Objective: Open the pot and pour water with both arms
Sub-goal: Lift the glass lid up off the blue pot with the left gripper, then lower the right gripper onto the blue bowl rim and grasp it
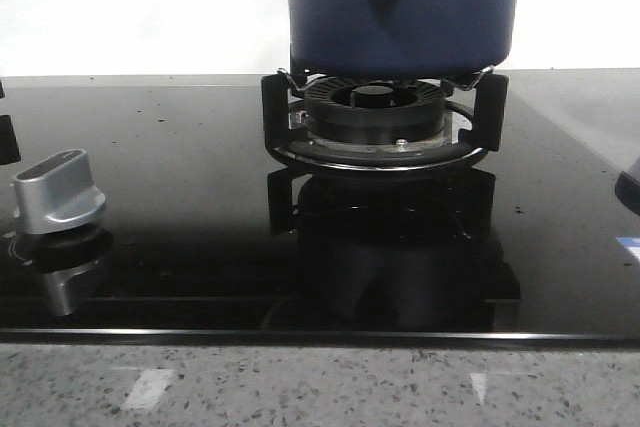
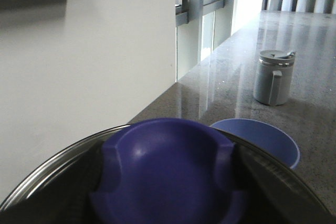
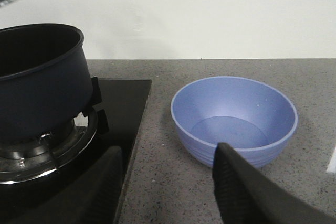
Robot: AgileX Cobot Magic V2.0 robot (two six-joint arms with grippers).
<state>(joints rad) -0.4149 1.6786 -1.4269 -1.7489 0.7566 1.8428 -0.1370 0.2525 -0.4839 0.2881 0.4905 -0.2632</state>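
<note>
1. While the pot [image 1: 402, 9] sits on the black burner grate [image 1: 383, 125] of the glass hob [image 1: 180, 197], its mouth shows uncovered in my right wrist view.
2. My right tool [image 3: 167, 182] hangs with its fingers apart, holding nothing, low over the hob edge near the blue bowl [image 3: 234, 116] on the table [image 3: 157, 182].
3. My left tool is at the lid [image 2: 168, 177], whose glass rim and blue knob fill that view; the fingers are closed on the knob, holding the lid up off the pot.
4. A grey lidded jug [image 2: 273, 76] stands farther along the table, well apart from the bowl.
</note>
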